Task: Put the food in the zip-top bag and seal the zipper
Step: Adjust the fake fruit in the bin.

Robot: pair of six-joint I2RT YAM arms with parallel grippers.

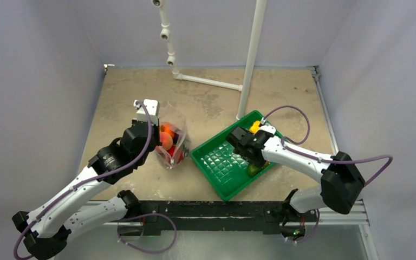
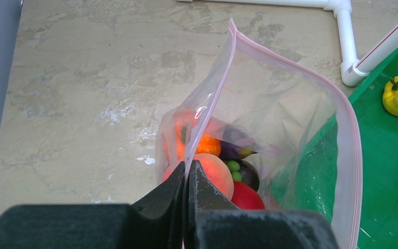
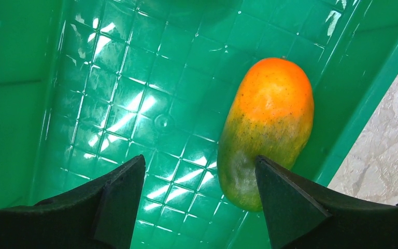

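The zip-top bag [image 1: 171, 138] stands open on the table left of the green tray. My left gripper [image 2: 188, 168] is shut on the bag's near mouth edge, on the pink zipper [image 2: 223, 72]. Inside the bag [image 2: 290, 119] lie a peach [image 2: 215, 174], an orange fruit [image 2: 207, 145], a red tomato [image 2: 246, 197] and a purple eggplant [image 2: 238, 150]. My right gripper [image 3: 199, 161] is open and empty, low over the tray floor. The green-orange mango [image 3: 267, 132] lies by its right finger, against the tray wall. The yellow pepper [image 1: 255, 127] sits in the tray's far corner.
The green ribbed tray [image 1: 216, 168] lies diagonally at centre right, its left corner close to the bag. A white pipe frame [image 1: 249, 59] stands at the back of the table. Grey walls close in the left, back and right sides.
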